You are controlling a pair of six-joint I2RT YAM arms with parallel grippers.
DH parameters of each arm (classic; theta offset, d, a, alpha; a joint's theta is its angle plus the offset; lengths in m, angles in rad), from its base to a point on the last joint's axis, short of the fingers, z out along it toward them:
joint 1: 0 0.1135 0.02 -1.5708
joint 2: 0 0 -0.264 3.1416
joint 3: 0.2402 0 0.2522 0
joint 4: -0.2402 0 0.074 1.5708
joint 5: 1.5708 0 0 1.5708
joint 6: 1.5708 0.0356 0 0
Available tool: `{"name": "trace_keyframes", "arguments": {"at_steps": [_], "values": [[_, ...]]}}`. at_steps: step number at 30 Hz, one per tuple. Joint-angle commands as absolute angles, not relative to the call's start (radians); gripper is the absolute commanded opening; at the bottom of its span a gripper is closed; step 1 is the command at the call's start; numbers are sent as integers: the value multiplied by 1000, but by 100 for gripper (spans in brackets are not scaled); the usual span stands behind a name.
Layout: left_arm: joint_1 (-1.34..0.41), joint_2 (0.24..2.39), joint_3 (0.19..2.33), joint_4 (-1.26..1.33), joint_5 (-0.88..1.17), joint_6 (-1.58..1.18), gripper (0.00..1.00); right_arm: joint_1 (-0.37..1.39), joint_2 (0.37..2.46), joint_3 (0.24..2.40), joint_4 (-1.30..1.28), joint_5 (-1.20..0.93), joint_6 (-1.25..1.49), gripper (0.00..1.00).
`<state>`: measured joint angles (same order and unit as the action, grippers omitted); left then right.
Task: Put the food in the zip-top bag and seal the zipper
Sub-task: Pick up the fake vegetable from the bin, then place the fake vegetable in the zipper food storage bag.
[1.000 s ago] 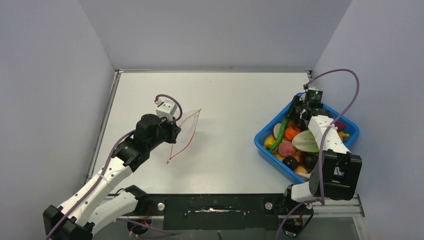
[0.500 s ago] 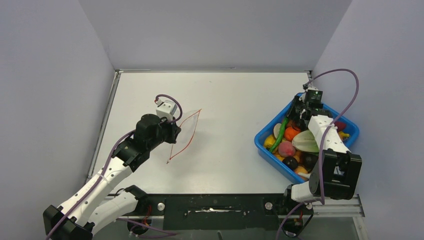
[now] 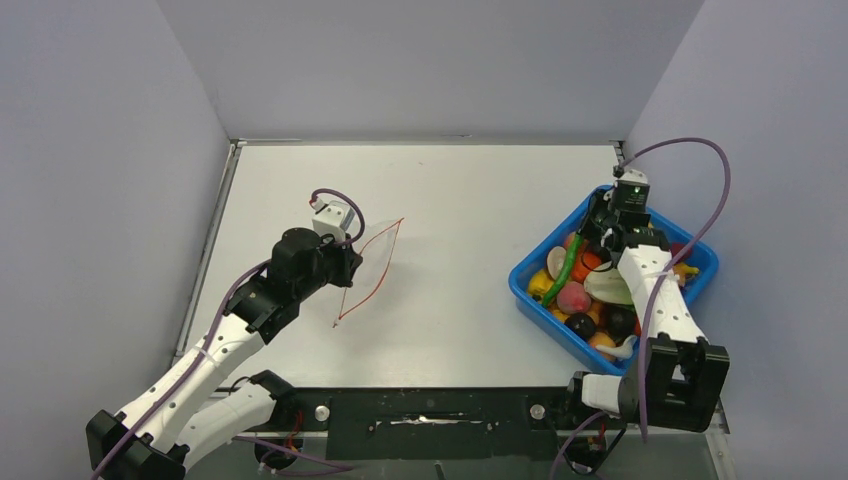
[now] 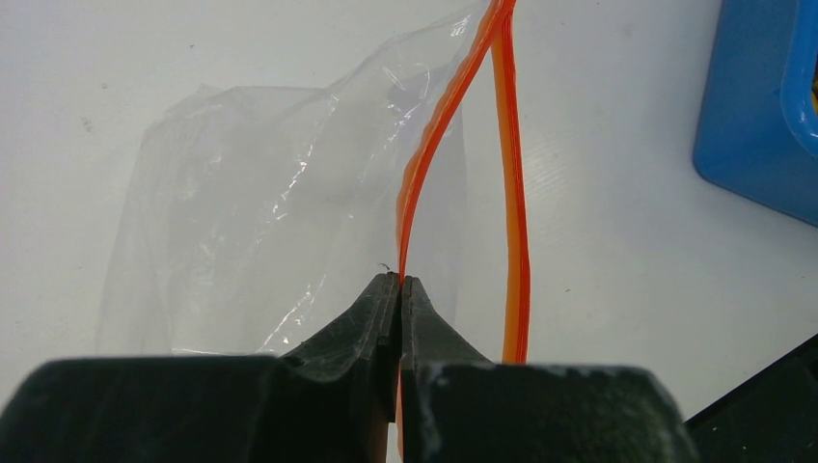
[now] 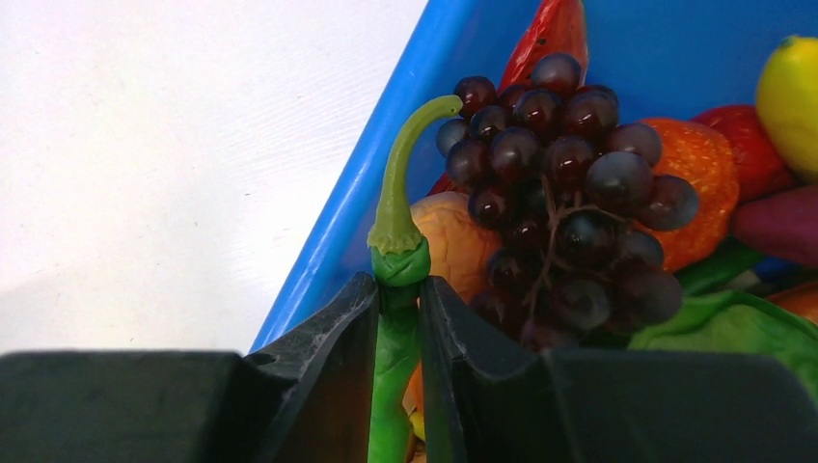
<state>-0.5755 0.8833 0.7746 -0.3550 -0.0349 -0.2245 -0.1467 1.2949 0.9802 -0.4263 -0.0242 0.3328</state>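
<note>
- The left gripper (image 4: 399,282) is pinched tight on one lip of the zipper (image 4: 439,135), over the left half of the desk (image 3: 450,190). The other lip bows away, so the zip-top bag (image 4: 280,212) gapes toward the right, seemingly ready to receive food.
- The bag looks empty and its zipper is unsealed.
- At the desk's right edge, the blue bin (image 3: 522,290) holds the food (image 3: 575,298) in one pile.
- The right gripper (image 5: 397,289) is clamped narrowly on a green pepper (image 5: 395,217) just below its stem cap, with the dark grapes (image 5: 564,183) just beside. This grip probably suits lifting the slim pepper out alone.
</note>
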Motion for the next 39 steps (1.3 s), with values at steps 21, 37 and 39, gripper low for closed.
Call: {"name": "trace_keyframes", "arguments": {"at_steps": [21, 37, 39], "values": [[-581, 882, 901, -348, 64, -355, 0, 68, 903, 1069, -409, 159, 198, 16], [-581, 933, 997, -361, 196, -427, 0, 87, 714, 1075, -188, -283, 118, 12], [-581, 938, 1001, -357, 205, -429, 0, 87, 715, 1077, -164, -326, 147, 11]]}}
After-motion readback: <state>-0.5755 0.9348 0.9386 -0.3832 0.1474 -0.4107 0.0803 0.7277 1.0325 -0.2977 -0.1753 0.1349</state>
